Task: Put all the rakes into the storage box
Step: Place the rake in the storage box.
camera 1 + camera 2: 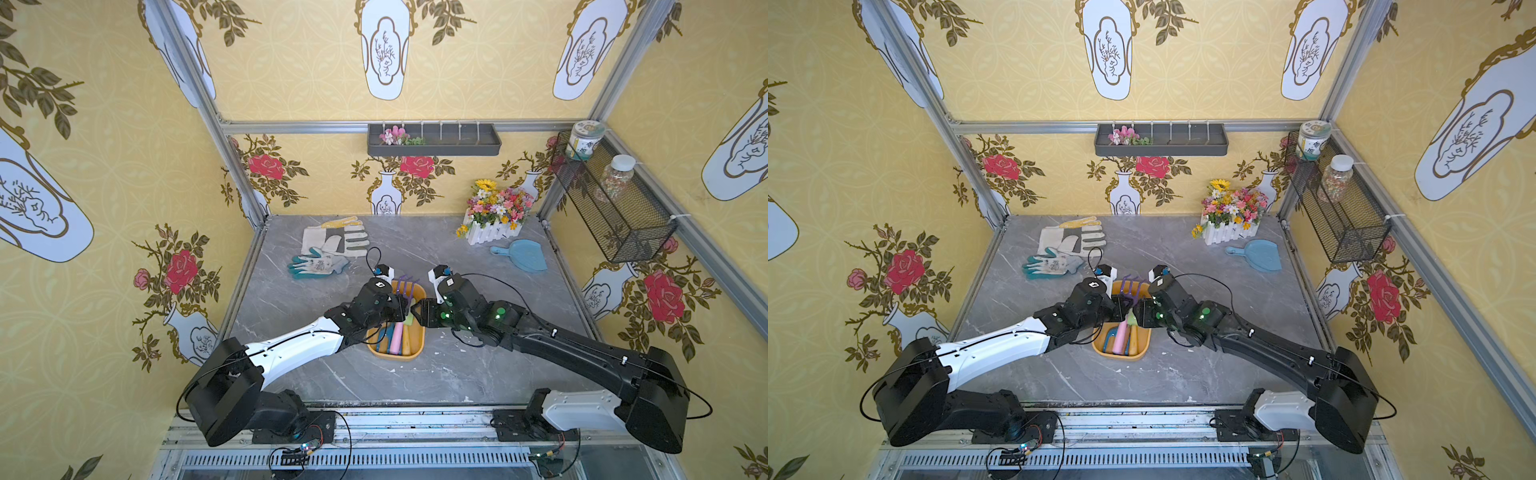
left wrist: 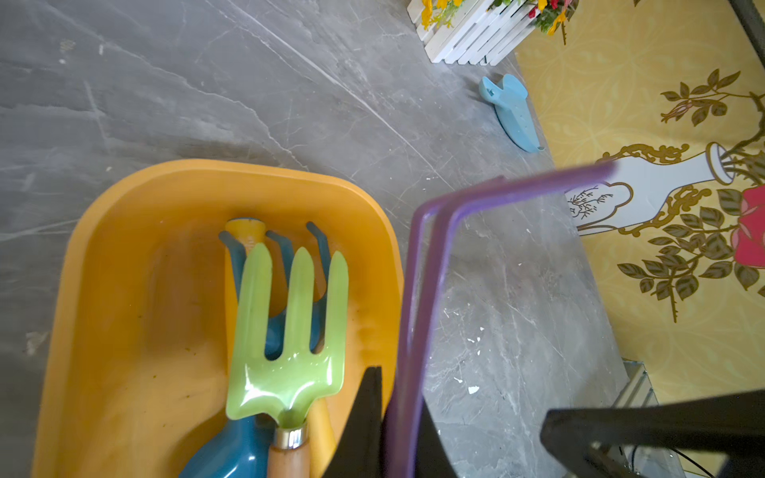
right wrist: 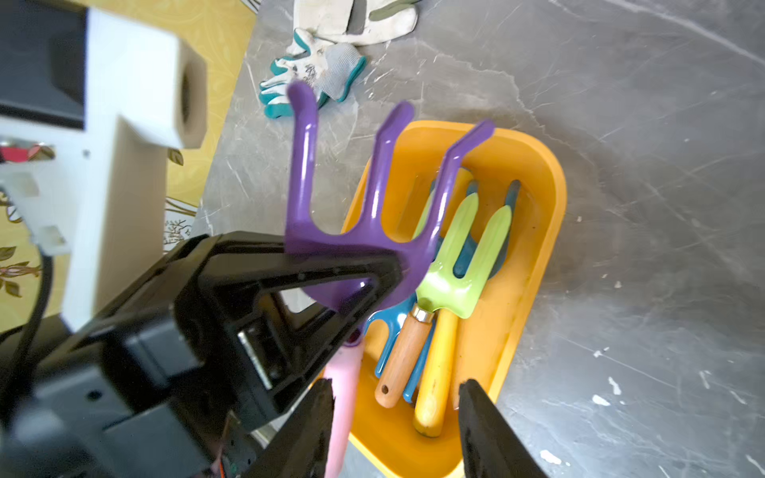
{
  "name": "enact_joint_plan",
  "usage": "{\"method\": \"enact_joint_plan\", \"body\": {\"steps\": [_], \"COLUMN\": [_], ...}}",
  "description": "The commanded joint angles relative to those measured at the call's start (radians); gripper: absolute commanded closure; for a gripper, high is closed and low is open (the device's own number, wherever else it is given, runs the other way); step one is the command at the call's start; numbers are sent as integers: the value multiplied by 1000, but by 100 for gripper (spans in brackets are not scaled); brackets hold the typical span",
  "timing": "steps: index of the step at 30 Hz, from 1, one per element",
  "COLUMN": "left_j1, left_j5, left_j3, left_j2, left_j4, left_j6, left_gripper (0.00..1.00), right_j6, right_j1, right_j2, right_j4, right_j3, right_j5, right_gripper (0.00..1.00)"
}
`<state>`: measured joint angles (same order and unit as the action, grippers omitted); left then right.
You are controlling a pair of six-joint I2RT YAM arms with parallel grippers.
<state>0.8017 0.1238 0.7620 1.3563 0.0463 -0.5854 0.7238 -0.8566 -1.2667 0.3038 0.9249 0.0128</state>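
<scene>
Purple rake (image 3: 343, 244): purple three-pronged head on a pink handle, held above the yellow-orange storage box (image 3: 554, 198). In both top views the prongs (image 1: 405, 286) (image 1: 1133, 284) rise over the box's far end and the pink handle slopes back over the box toward the robot.
Rake contact with box: I cannot tell whether the handle's end touches the box or the tools inside it.
Left gripper (image 3: 385, 277): pressed together on the base of the rake's head, just below where the prongs branch; one black finger crosses the front of the purple metal. In the left wrist view the prongs (image 2: 418, 310) show edge-on, just beside the box's rim (image 2: 124, 194).
Right gripper (image 3: 395, 387): spread, its two black fingers (image 3: 484, 430) well apart. The pink handle lies beyond their tips and is not pinched.
Rake relative to grippers: head in the left gripper, handle outside the right gripper's open gap; the two grippers meet over the middle of the box.
Box contents: a green fork (image 3: 455, 281) with a wooden handle, a blue tool (image 2: 232, 451) and a yellow-handled tool (image 3: 434, 393), lying lengthwise.
Table (image 1: 311, 374): grey marble pattern; the box sits near its middle.
Elsewhere: gloves (image 1: 318, 264) at the far left, a blue dustpan (image 1: 523, 255) and a flower box (image 1: 494, 212) at the far right, all well apart from the box.
</scene>
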Motion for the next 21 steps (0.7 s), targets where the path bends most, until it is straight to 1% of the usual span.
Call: {"method": "enact_joint_plan", "body": {"steps": [1, 4, 10, 16, 21], "left_j1": [-1, -1, 0, 2, 8], "left_j5": [59, 130, 272, 319, 332], "left_j3": [-1, 27, 117, 176, 188], "left_j2": [-15, -6, 64, 125, 170], "left_j4": [-42, -111, -274, -355, -378], "left_j6": [-5, -3, -11, -27, -49], "left_gripper": [100, 100, 100, 100, 100], "right_j6": [-7, 2, 20, 33, 41], "right_j1": [2, 12, 28, 32, 34], "right_j2": [14, 27, 42, 63, 69], "right_j4": [24, 21, 23, 24, 12], "right_j3": [-2, -23, -44, -68, -85], "right_j5": [70, 82, 85, 84, 74], "right_gripper": [47, 47, 47, 47, 47]}}
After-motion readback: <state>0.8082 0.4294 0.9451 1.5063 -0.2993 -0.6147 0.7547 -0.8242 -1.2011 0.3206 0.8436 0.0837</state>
